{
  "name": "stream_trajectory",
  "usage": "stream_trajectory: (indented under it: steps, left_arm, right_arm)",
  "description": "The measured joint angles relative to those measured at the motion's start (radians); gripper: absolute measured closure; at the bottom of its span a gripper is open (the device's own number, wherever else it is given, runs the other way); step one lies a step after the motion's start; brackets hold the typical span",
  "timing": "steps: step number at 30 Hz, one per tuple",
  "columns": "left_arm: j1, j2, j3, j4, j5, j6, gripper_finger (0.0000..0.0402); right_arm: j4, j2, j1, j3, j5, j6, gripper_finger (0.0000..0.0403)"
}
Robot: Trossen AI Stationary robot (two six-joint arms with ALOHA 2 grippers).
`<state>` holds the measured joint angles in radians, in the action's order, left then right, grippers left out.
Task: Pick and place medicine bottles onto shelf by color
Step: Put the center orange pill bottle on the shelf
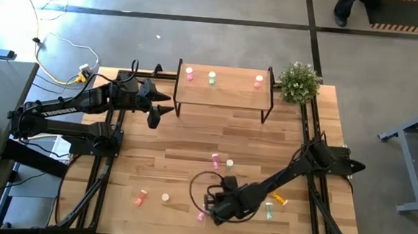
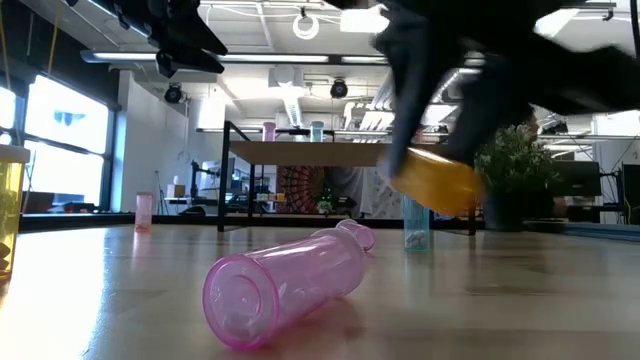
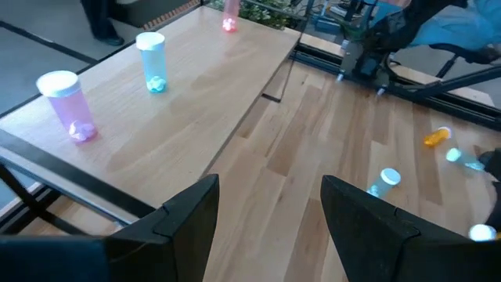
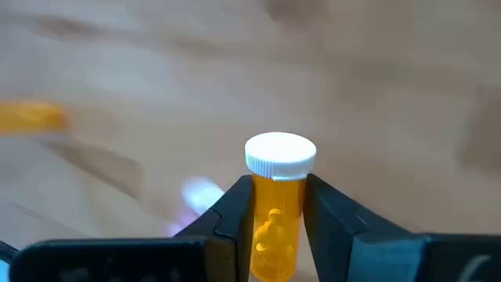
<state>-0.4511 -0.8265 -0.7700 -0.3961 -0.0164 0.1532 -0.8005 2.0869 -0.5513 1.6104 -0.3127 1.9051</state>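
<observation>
Overhead, the right gripper works low over the near part of the table, well away from the shelf, which stands at the far edge beside a small potted plant. Three bottles stand on that shelf: a pink bottle, a pale green bottle and a red-pink bottle. More bottles lie scattered on the table near the right gripper. The left gripper hangs just off the shelf's left end.

At table height, a pink bottle on its side lies nearest the camera, and an orange bottle is carried above the table in the dark right gripper.

From the left wrist, the fingers stand spread apart, gripping nothing, beside the shelf.

From the right wrist, the fingers pinch the orange bottle, white cap up.
</observation>
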Motion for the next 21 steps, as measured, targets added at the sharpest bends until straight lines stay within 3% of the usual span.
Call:
stream_trajectory:
  steps: [5,10,21]
  left_arm:
    - [0.0,0.0,0.0,0.003,-0.006,0.0,0.0187]
    - [0.0,0.0,0.0,0.003,-0.006,-0.017,0.0187]
    - [0.0,0.0,0.0,0.003,-0.006,-0.078,0.0187]
  right_arm:
    - [-0.112,-0.001,0.088,0.118,-0.144,-0.129,0.032]
    - [-0.272,-0.001,0.196,0.27,-0.211,-0.311,0.032]
    - [-0.643,-0.002,0.403,0.721,-0.377,-0.769,0.032]
